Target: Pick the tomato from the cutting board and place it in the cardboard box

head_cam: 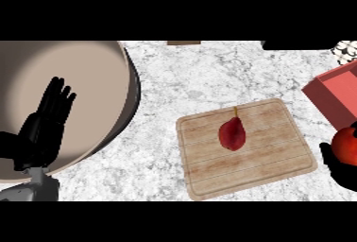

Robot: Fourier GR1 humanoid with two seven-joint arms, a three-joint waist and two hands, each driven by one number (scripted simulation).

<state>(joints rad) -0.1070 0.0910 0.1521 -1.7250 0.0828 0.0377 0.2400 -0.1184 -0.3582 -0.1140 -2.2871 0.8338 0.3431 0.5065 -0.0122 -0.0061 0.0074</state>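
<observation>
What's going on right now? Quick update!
Left hand open, resting over the large bowl. Right hand holds tomato beside red box. Nothing blocking.

Tomato (346, 146) and right robot hand (340, 169) half off-frame

Kitchen — marble counter (209, 71), cutting board (272, 165)

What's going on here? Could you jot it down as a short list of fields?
left hand: open, fingers up, resting over the large bowl
right hand: at the right edge, curled round the tomato
cutting board: wooden, holds a dark red pear-like item
box: reddish, open, at the upper right
counter: speckled marble
</observation>
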